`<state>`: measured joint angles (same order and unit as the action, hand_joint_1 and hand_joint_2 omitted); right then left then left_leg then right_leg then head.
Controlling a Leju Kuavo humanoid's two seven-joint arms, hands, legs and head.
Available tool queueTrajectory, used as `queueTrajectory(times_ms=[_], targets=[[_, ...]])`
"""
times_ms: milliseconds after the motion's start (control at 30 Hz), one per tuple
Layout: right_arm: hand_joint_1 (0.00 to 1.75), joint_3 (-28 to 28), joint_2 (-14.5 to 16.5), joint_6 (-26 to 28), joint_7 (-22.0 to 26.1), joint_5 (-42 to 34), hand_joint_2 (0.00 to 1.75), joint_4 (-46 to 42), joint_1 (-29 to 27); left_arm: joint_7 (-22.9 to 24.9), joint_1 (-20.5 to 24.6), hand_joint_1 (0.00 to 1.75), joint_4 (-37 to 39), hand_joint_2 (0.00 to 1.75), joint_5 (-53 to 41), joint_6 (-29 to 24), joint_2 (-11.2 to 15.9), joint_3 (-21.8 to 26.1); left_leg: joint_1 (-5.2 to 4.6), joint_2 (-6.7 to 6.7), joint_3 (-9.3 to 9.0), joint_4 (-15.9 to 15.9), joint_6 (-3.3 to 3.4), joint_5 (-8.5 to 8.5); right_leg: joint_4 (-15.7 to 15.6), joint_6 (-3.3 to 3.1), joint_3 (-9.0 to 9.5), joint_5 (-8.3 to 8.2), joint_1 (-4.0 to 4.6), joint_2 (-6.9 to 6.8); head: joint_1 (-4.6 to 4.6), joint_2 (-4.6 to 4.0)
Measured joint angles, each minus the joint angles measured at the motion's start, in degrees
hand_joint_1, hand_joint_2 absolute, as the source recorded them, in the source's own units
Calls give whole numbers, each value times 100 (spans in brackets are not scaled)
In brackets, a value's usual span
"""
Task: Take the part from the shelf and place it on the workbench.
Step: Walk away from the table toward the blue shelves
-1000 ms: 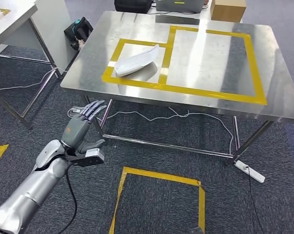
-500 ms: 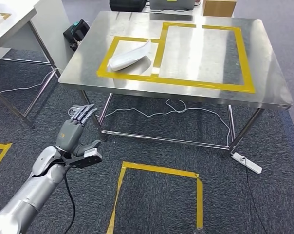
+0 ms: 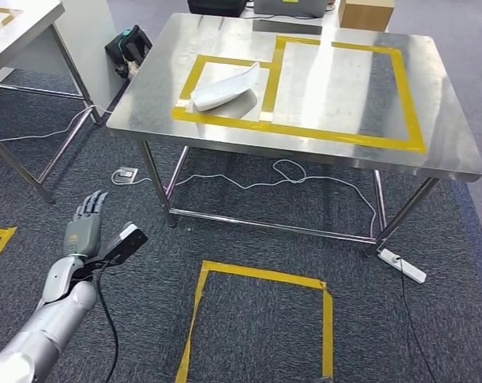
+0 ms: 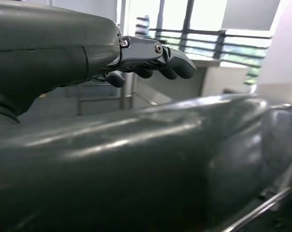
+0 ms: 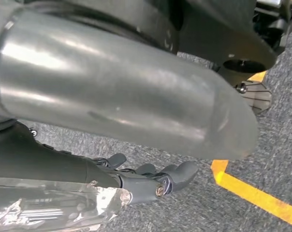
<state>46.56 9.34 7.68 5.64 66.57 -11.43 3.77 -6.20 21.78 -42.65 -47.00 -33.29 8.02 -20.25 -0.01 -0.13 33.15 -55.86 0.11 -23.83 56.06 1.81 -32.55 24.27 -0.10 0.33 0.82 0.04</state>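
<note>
Dark grey carpet [image 3: 269,263] covers the floor, marked with yellow tape [image 3: 259,279] in a square outline. A steel counter [image 3: 443,136] stands ahead, its top taped into two yellow rectangles. The white part [image 3: 225,86], long and curved, lies inside the smaller rectangle at the counter's far left side, resting on the metal.

The left hand [image 3: 84,231] hangs low over the carpet, well apart from the counter and below its edge. Its fingers [image 3: 89,204] are stretched out and slightly spread, holding nothing and touching nothing; the left wrist view shows them extended in free air in front of bright windows. The right hand [image 5: 152,181] appears in the right wrist view above carpet and a yellow tape line, its fingers gently curved, apart, with nothing in them.

White cables [image 3: 286,171] trail under the counter, and a power strip [image 3: 402,267] lies by its right leg. A cardboard box [image 3: 365,12] and dark cases sit at the far edge, cut off by the frame. A second table [image 3: 16,24] shows partly at the left, with a black bag [image 3: 127,44] beside it. Much of both wrist views is blocked by blurred arm covers.
</note>
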Motion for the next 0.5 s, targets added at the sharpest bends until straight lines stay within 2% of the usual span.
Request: queueTrajectory(times_ms=[67,167,300,500], targets=[[0,15,4,10,-1,-8,0,0,-9,60,-100,0,216,0,28,-101,-21,219,-6,7,22,-1,11,14,0,33,-24,-20,-7,7,1,0],[0,41,10,27,-9,-27,0,0,-23,80,-279,0,520,0,111,-278,-42,602,-5,13,27,-2,9,21,2,48,-37,-24,-7,13,2,0],[0,87,25,45,-24,-51,0,0,-32,32,-547,0,858,0,245,-470,-60,1147,4,13,30,-1,-6,34,15,53,-54,-21,-3,14,3,0],[0,148,41,54,-54,-72,0,0,-40,7,-786,0,1140,0,356,-527,-98,1663,14,10,50,0,-27,52,39,45,-79,-27,7,11,3,0]])
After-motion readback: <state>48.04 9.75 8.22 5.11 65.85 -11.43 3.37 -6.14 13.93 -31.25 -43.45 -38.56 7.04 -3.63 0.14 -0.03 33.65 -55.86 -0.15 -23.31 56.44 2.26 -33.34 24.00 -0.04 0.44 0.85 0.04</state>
